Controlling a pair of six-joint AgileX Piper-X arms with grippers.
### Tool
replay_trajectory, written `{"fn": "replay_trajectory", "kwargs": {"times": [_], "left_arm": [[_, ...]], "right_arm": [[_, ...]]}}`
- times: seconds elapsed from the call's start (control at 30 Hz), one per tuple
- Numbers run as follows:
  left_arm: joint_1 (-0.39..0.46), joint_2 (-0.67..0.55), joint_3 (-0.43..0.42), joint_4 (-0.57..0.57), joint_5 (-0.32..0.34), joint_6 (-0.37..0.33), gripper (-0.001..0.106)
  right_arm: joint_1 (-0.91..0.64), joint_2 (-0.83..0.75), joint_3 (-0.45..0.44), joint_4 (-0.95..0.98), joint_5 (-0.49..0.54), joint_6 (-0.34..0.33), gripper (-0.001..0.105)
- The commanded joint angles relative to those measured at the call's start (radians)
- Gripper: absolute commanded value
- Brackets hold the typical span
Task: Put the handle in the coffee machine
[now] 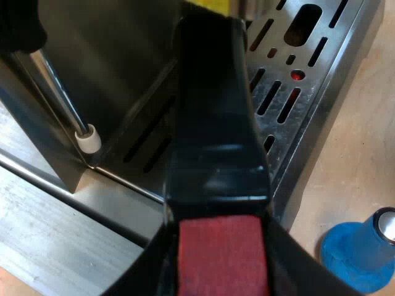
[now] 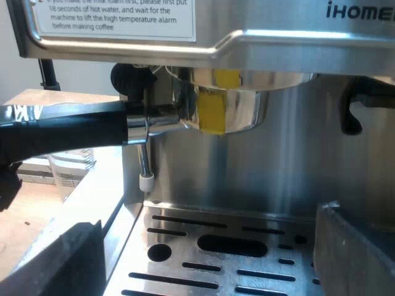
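Your left gripper [image 1: 222, 271] is clamped on the red end of the metal holder with the black handle [image 1: 213, 123]. Just past it a blue round tamper [image 1: 361, 256] stands on the pale wooden table [image 1: 364, 123], beside the slotted steel drip tray [image 1: 330, 74]. Your right gripper [image 2: 203, 246] hovers over that tray, fingers wide apart and empty. Farthest, the holder's basket sits up under the brew head of the stainless espresso machine [image 2: 296, 142], beside the thin steam wand [image 2: 143, 163]

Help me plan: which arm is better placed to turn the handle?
Left: the left gripper holds the handle by its red end at the machine; the right gripper hangs open over the tray.
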Motion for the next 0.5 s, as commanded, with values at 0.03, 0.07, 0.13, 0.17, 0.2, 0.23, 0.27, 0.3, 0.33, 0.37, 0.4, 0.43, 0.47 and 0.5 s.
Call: {"fn": "replay_trajectory", "kwargs": {"times": [0.03,0.07,0.13,0.17,0.2,0.23,0.27,0.3,0.33,0.37,0.4,0.43,0.47,0.5], "left_arm": [[-0.002,-0.031,-0.026,-0.047,0.217,-0.009,0.001],[-0.008,-0.031,-0.026,-0.047,0.216,-0.009,0.001],[-0.036,-0.031,-0.026,-0.049,0.204,-0.009,0.001],[-0.041,-0.031,-0.026,-0.052,0.194,-0.009,0.001],[-0.049,-0.031,-0.026,-0.058,0.17,-0.012,0.001],[-0.049,-0.031,-0.026,-0.064,0.162,-0.011,0.001],[-0.049,-0.031,-0.026,-0.068,0.162,-0.011,0.001],[-0.049,-0.031,-0.026,-0.079,0.157,-0.018,0.001],[-0.045,-0.031,-0.026,-0.087,0.152,-0.023,0.001],[-0.046,-0.031,-0.026,-0.09,0.15,-0.026,0.001],[-0.046,-0.031,-0.026,-0.1,0.151,-0.036,0.001],[-0.046,-0.031,-0.026,-0.107,0.151,-0.049,0.001],[-0.046,-0.031,-0.026,-0.109,0.151,-0.053,0.001],[-0.046,-0.031,-0.026,-0.109,0.151,-0.065,0.001]], "right_arm": [[-0.004,-0.003,-0.003,-0.006,0.01,-0.006,0.071],[-0.004,-0.003,-0.003,-0.006,0.01,-0.005,0.071],[-0.004,-0.003,-0.003,-0.006,0.01,-0.005,0.071],[-0.004,-0.003,-0.003,-0.006,0.01,-0.005,0.071],[-0.004,-0.003,-0.003,-0.006,0.01,-0.005,0.071],[-0.004,-0.003,-0.003,-0.006,0.01,-0.005,0.071],[-0.004,-0.003,-0.003,-0.006,0.01,-0.005,0.071],[-0.004,-0.003,-0.003,-0.006,0.01,-0.005,0.071],[-0.004,-0.003,-0.003,-0.006,0.01,-0.005,0.071],[-0.004,-0.003,-0.003,-0.006,0.01,-0.005,0.071],[-0.004,-0.003,-0.003,-0.006,0.01,-0.005,0.071],[-0.004,-0.003,-0.003,-0.006,0.01,-0.005,0.071],[-0.004,-0.003,-0.003,-0.006,0.01,-0.005,0.071],[-0.004,-0.003,-0.003,-0.006,0.01,-0.005,0.071]]}}
